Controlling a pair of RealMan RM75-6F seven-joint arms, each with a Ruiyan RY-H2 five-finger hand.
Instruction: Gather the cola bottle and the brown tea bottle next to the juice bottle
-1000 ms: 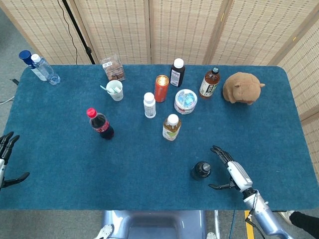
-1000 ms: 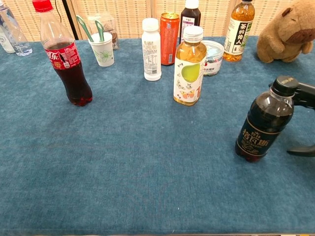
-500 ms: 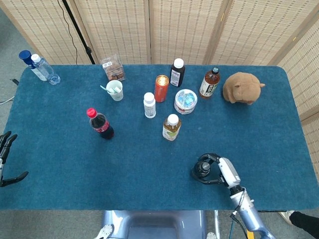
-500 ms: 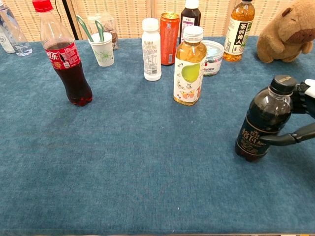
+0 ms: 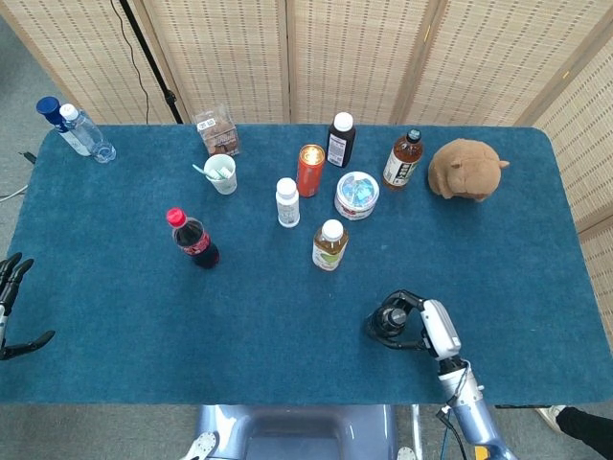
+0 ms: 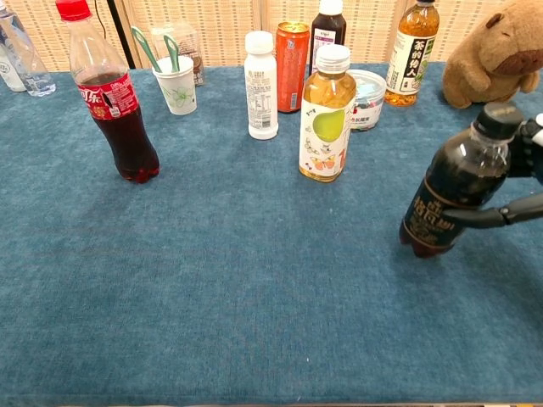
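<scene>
The brown tea bottle (image 5: 387, 323) (image 6: 450, 199), dark with a black cap, is near the table's front right. My right hand (image 5: 428, 329) (image 6: 519, 185) grips it from the right, fingers wrapped around its body, and it leans with its cap toward the hand. The juice bottle (image 5: 329, 245) (image 6: 326, 119), yellow with a white cap, stands upright at mid-table, to the left of and beyond the dark bottle. The cola bottle (image 5: 192, 240) (image 6: 110, 97) with a red cap stands alone further left. My left hand (image 5: 11, 309) hangs off the table's left edge, fingers spread, holding nothing.
Behind the juice bottle stand a white bottle (image 5: 287, 202), an orange can (image 5: 310, 170), a round tub (image 5: 356, 195), a dark syrup bottle (image 5: 340, 140) and an amber tea bottle (image 5: 402, 160). A paper cup (image 5: 220, 173), a plush toy (image 5: 465, 170) and a water bottle (image 5: 84, 132) lie further back.
My right hand moved in from the right and closed around the brown tea bottle. The bottle now tilts and its base has shifted slightly. The left hand barely moved.
</scene>
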